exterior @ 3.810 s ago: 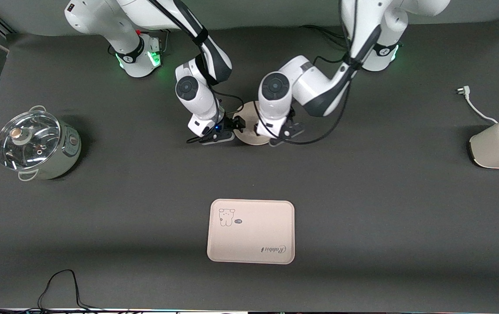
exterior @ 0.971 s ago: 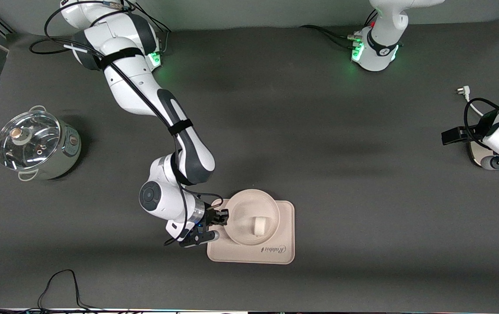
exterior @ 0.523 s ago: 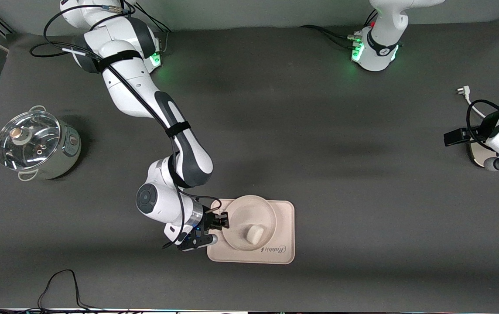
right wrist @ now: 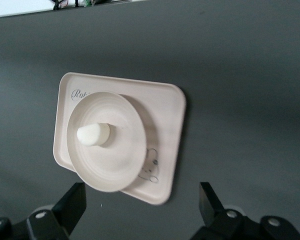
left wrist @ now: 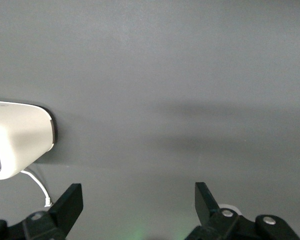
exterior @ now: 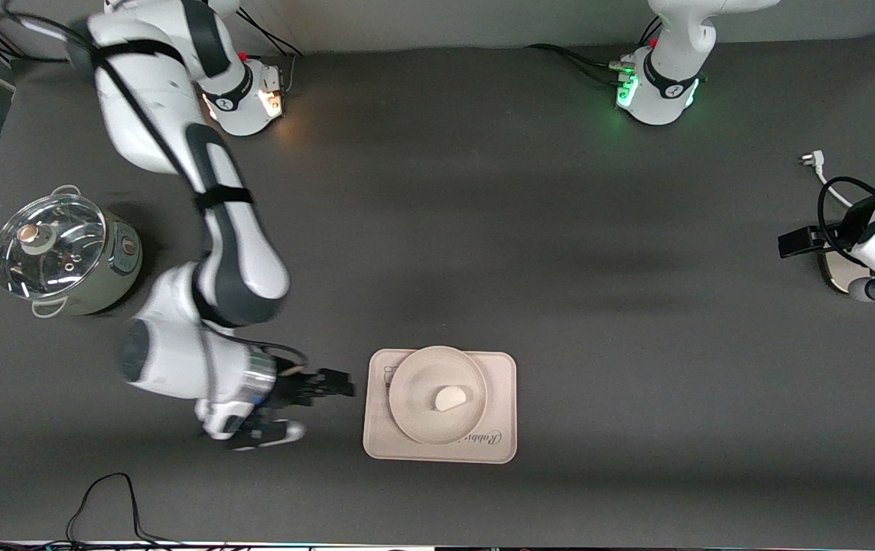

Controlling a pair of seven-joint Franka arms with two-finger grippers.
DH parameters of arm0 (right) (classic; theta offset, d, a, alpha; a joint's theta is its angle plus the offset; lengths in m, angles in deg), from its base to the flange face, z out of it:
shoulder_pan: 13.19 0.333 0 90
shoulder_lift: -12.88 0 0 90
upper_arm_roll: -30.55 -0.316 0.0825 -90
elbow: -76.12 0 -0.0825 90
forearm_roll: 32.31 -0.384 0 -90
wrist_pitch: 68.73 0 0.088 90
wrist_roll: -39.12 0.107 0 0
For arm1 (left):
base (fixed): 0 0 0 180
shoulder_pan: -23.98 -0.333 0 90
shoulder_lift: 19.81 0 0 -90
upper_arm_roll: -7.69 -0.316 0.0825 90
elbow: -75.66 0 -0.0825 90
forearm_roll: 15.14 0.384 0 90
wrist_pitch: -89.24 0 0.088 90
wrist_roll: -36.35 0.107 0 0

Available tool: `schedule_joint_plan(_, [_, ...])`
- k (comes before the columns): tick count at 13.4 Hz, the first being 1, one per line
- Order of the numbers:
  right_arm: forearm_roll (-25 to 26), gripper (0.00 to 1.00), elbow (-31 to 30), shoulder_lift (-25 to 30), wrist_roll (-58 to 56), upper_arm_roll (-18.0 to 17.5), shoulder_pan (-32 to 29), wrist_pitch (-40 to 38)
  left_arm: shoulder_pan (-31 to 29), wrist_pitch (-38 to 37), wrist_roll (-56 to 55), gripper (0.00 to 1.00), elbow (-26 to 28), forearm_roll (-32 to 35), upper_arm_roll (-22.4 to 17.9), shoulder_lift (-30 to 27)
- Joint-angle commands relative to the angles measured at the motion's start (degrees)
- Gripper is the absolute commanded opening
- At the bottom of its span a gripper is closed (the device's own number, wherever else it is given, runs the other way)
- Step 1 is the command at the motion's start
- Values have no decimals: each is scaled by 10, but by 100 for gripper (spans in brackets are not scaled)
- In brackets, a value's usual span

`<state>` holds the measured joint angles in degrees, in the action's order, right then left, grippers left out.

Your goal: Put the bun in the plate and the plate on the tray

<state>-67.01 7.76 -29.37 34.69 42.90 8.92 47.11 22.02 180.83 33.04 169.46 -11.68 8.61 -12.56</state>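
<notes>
The round cream plate (exterior: 416,383) lies flat on the rectangular tray (exterior: 500,375), covering most of it. The small white bun (exterior: 450,399) lies in the plate. My right gripper (exterior: 339,385) is open and empty, well above the table beside the tray, on the side toward the right arm's end. The right wrist view shows the tray (right wrist: 167,112), the plate (right wrist: 117,155) and the bun (right wrist: 93,135) in front of the open right gripper (right wrist: 142,197). My left gripper (exterior: 787,243) is open and empty; that arm waits over the toaster. It shows open in the left wrist view (left wrist: 138,200).
A steel pot with a glass lid (exterior: 63,256) stands at the right arm's end of the table. A cream toaster (exterior: 834,274) with a white cord (exterior: 827,184) stands at the left arm's end, also in the left wrist view (left wrist: 17,145). A black cable (exterior: 101,497) lies near the front edge.
My right gripper let go of the plate's rim and drew back toward the right arm's end. The plate settled flat on the tray. The left arm rose and moved over the toaster.
</notes>
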Motion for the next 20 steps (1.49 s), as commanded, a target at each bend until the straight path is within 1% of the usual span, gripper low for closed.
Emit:
schedule_joint_plan(1, [60,100,-181,175,-28,31,3,-25,4,5,8,100,-8,1,-6,4])
schedule_joint_plan(2, [102,100,-196,211,-23,34,2,-60,4,6,8,100,-9,1,-6,4])
schedule_joint_plan(3, [134,100,-203,247,-22,47,2,-102,4,6,8,100,-8,1,-6,5])
schedule_joint_plan(4, [158,100,-202,280,-23,66,3,-154,4,7,8,100,-9,1,-6,6])
schedule_joint_plan(5, [176,100,-203,311,-22,72,3,-193,4,8,8,100,-8,1,-6,7])
schedule_joint_plan(7, [253,100,-209,360,13,73,6,-234,3,11,8,100,-7,1,-6,7])
schedule_joint_plan(9, [301,100,-242,410,80,72,34,-254,-1,12,8,100,-5,0,-6,1])
schedule_joint_plan(10, [333,100,-280,445,89,59,29,-245,-6,5,8,100,-5,-4,-5,-5])
schedule_joint_plan(11, [344,100,-302,471,89,19,-6,-238,-6,4,8,100,0,-12,-6,-15])
schedule_joint_plan(12, [344,100,-316,493,89,-42,-75,-242,-6,6,8,100,10,-20,-6,-24])
schedule_joint_plan(13, [344,100,-339,519,88,-91,-135,-243,-7,5,8,100,19,-20,-6,-37])
schedule_joint_plan(14, [343,100,-368,546,82,-109,-160,-235,-6,1,8,100,27,-20,-6,-50])
schedule_joint_plan(15, [343,100,-382,556,81,-110,-167,-229,-5,-9,8,100,29,-20,-6,-60])
schedule_joint_plan(17, [341,100,-383,550,79,-111,-185,-226,-5,-21,9,100,24,-17,-6,-64])
schedule_joint_plan(20, [341,100,-382,536,80,-110,-180,-220,-2,-25,8,100,18,-11,-6,-60])
